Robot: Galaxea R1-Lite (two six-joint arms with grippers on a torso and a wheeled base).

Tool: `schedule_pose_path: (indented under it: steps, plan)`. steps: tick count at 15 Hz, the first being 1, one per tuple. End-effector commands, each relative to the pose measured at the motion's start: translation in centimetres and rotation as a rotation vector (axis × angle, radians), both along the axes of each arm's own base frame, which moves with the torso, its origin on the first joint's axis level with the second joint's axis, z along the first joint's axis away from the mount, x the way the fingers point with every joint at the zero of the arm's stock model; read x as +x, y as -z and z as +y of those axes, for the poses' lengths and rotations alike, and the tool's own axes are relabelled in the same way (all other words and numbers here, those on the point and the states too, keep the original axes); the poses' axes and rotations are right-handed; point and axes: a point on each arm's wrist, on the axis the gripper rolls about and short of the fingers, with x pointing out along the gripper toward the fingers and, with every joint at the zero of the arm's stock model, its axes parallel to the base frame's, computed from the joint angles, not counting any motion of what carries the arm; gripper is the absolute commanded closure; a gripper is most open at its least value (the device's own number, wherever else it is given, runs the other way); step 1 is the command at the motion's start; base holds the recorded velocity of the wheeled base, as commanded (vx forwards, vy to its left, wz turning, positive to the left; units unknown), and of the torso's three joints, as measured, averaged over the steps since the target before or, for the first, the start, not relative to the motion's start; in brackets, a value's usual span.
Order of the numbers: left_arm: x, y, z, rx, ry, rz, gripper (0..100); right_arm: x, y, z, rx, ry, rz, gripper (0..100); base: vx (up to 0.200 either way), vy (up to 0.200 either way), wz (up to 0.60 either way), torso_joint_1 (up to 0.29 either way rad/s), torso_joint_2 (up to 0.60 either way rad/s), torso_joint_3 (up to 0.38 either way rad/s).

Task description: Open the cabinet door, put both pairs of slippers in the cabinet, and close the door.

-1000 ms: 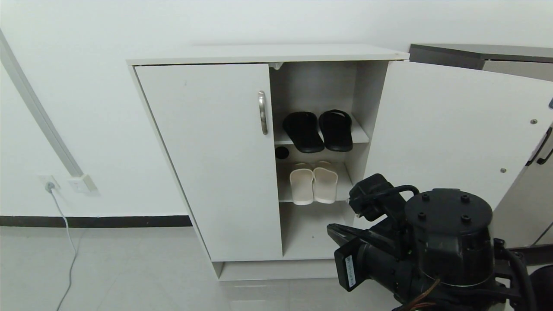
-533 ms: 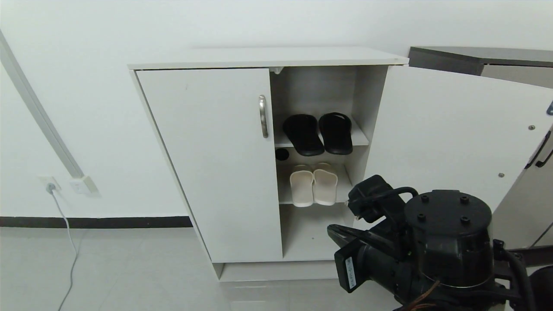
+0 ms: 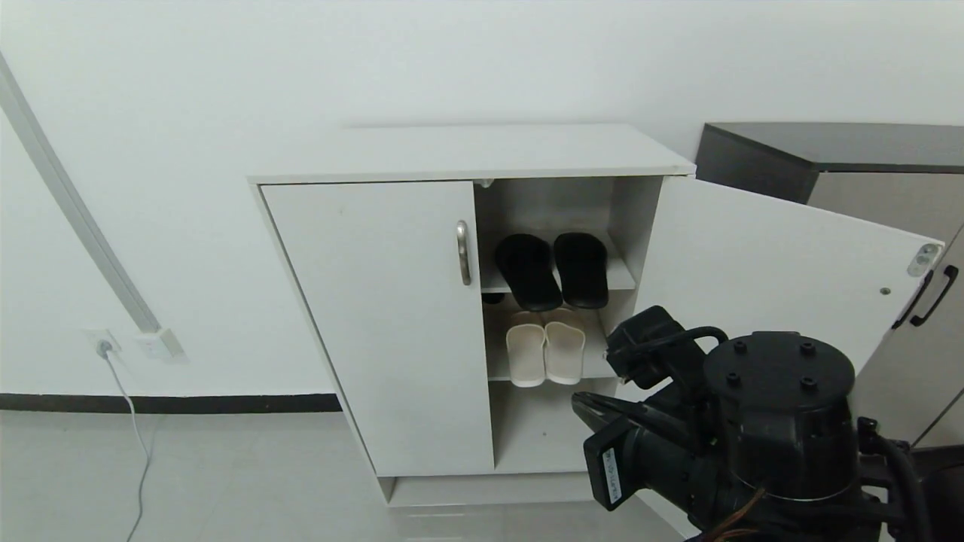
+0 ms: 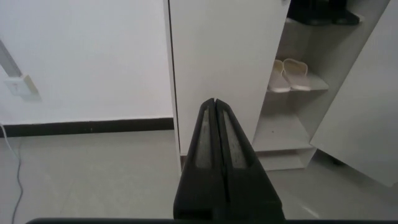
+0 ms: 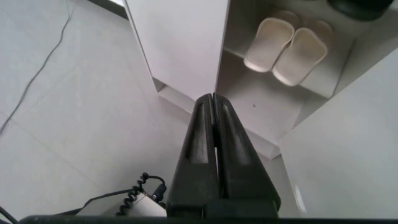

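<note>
Black slippers (image 3: 527, 275) shelved above white slippers (image 3: 525, 354), door (image 3: 768, 278) open

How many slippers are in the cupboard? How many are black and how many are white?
black slippers: 2
white slippers: 2
Total: 4 slippers
</note>
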Motion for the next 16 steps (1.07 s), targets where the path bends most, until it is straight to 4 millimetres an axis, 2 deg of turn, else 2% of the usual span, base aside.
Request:
schedule_pose_path:
  steps: [1,16]
  plan:
    - [0.0,0.03,0.0,0.0,0.0,0.002,100,0.01,0.08,0.06,-0.002,0.0,0.001,100,0.0,0.0,0.0,0.119,-0.46,-0.349]
    - [0.0,0.01,0.0,0.0,0.0,0.0,100,0.0,0.04,0.04,-0.001,0.0,0.001,100,0.0,0.0,0.0,0.178,-0.49,-0.319]
